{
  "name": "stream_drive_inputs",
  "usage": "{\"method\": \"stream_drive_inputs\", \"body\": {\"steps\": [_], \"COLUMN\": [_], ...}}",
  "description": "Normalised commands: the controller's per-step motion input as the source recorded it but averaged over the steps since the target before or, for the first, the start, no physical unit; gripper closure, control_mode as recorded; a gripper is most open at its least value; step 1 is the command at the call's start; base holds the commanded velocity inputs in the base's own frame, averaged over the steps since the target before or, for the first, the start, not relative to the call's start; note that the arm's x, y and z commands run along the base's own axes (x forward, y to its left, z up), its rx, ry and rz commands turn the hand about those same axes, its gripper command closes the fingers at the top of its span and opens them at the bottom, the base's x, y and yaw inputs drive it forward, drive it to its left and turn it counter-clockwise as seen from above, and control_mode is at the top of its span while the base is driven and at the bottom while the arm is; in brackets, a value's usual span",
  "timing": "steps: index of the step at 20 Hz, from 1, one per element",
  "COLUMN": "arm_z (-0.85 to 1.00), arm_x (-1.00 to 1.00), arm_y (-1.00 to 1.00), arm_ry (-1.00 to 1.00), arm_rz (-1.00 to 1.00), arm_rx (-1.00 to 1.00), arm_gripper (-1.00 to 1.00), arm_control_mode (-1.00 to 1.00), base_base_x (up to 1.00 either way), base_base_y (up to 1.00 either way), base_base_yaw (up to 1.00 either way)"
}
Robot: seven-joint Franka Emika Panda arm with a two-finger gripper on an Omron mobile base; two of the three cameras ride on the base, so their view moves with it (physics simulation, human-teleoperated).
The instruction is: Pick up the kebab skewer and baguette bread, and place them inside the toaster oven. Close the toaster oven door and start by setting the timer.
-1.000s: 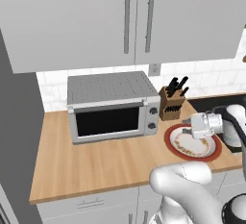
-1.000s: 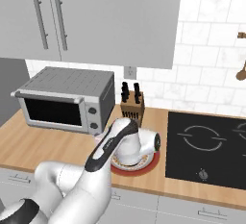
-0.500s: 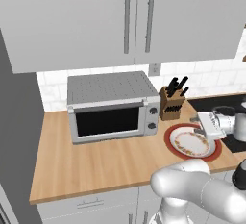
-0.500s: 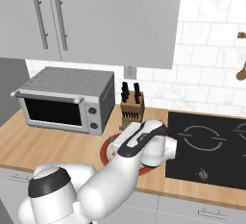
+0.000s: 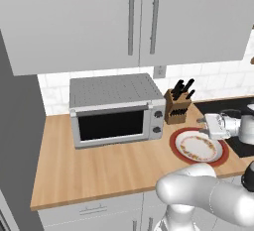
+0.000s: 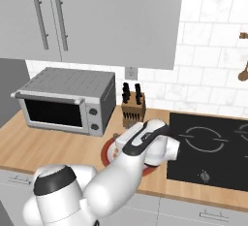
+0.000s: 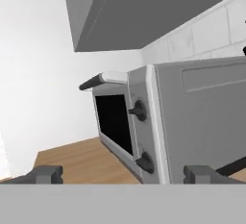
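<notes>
The toaster oven [image 5: 116, 107] stands on the wooden counter, and its door [image 5: 111, 125] is shut, with the bar handle [image 7: 103, 79] across the top. Both round knobs [image 7: 139, 110] sit on the right panel, which the hand view sees from the oven's right. My gripper [image 7: 124, 175] is open with nothing between its fingertips [image 7: 46, 174]. It hovers over the red-rimmed plate [image 5: 174, 141], right of the oven, pointing at it; the gripper [image 5: 204, 126] is apart from the oven. The kebab skewer and baguette bread are hidden.
A knife block [image 5: 177, 107] stands just right of the oven, behind the plate. A black cooktop [image 6: 213, 150] lies further right. Wall cabinets [image 5: 124, 22] hang above. Bare counter [image 5: 99, 168] stretches in front of the oven.
The arm has swung its elbow round to the right above the plate and the hand has turned toward the oven. Oven and plate have stayed put.
</notes>
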Motion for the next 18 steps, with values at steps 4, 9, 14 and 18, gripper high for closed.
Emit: {"method": "stream_drive_inputs", "body": {"steps": [4, 9, 14, 18], "arm_z": [0.00, 0.00, 0.04, 0.07], "arm_x": [0.27, 0.20, -0.09, -0.19], "arm_y": [0.24, 0.46, 0.50, 0.68], "arm_ry": [0.07, 0.10, 0.04, 0.01], "arm_rz": [-0.10, -0.14, -0.20, -0.28], "arm_rx": [0.00, -0.01, -0.07, -0.15], "arm_gripper": [-1.00, -1.00, -1.00, -1.00], "arm_control_mode": [-1.00, -1.00, -1.00, -1.00], "base_base_x": [0.00, 0.00, 0.00, 0.00], "base_base_y": [0.00, 0.00, 0.00, 0.00], "base_base_yaw": [0.00, 0.00, 0.00, 0.00]}}
